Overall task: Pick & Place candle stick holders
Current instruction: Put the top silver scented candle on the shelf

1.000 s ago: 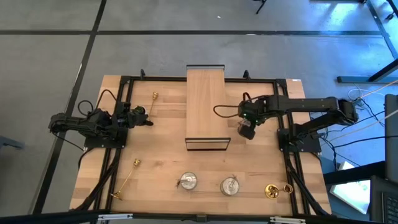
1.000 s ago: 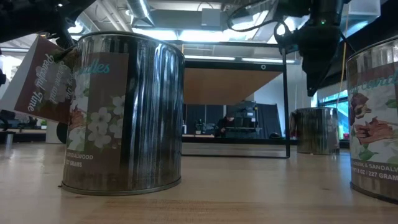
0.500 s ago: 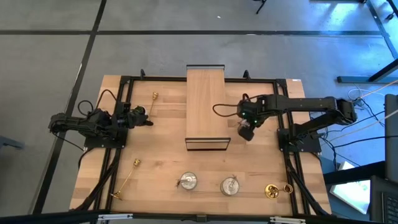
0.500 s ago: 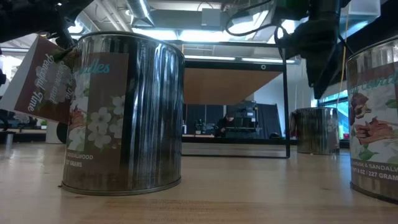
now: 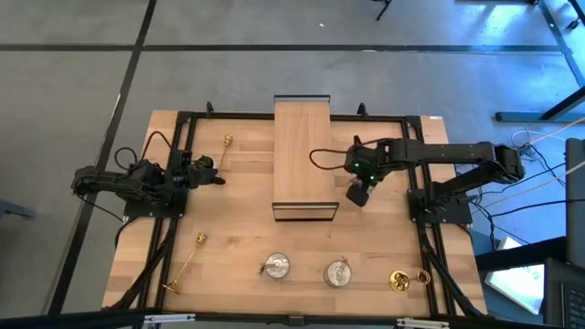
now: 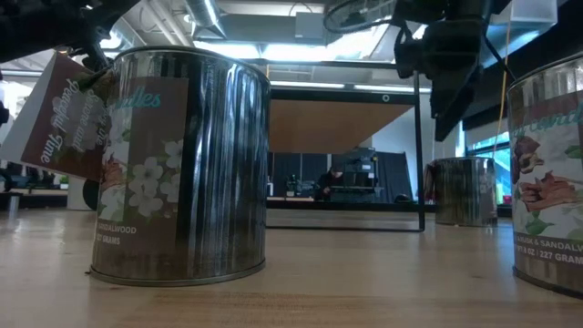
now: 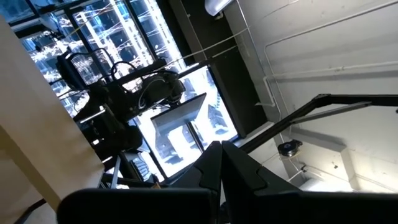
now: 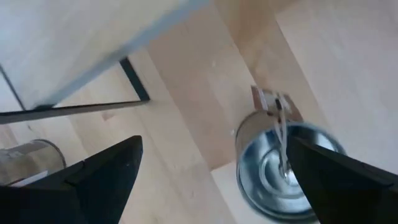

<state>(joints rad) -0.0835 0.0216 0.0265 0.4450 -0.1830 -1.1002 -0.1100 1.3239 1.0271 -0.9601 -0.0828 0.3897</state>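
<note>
The right gripper point(image 5: 358, 196) is hovering with fingers spread wide and grasping nothing, just beside the wooden shelf point(image 5: 303, 155). The silver candle tins point(image 5: 339, 272) are standing well apart from it, near the table's front edge. The left gripper point(image 5: 218, 179) is resting clenched at the left side.

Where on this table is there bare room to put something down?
Bare wood lies between the left gold candlestick and the raised wooden shelf. The front edge is crowded: two silver tins, then a gold holder.
</note>
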